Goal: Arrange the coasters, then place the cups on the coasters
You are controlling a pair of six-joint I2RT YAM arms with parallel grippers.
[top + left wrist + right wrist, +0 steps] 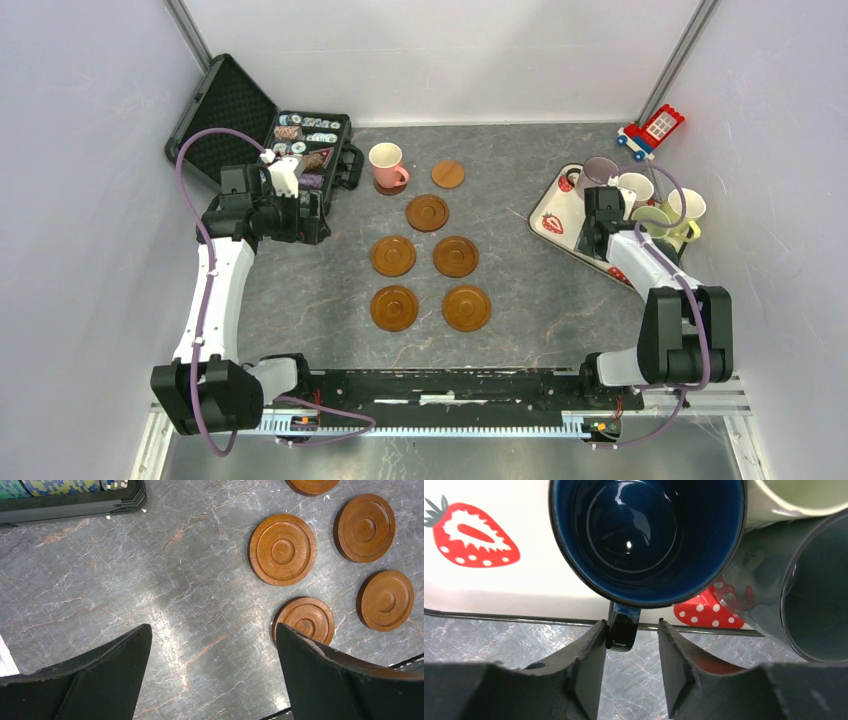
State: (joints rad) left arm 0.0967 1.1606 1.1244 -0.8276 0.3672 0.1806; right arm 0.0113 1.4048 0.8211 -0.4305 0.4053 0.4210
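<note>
Several round brown coasters [427, 212] lie in the middle of the table, the lightest one [448, 174] at the back. A pink cup [386, 165] stands on a dark coaster. More cups [635, 187] crowd the strawberry tray [552, 215]. A navy cup [644, 535] stands on the tray, its handle [623, 627] between the fingers of my right gripper [629, 625]. The left finger touches the handle and a gap shows at the right finger. A dark grey-green cup [809, 590] stands beside the navy one. My left gripper [212, 630] hangs wide open over bare table, left of the coasters [282, 549].
An open black case [300, 140] with poker chips stands at the back left, close behind my left gripper; its edge [75, 502] shows in the left wrist view. A red and blue toy [652, 130] sits at the back right. White walls enclose the table.
</note>
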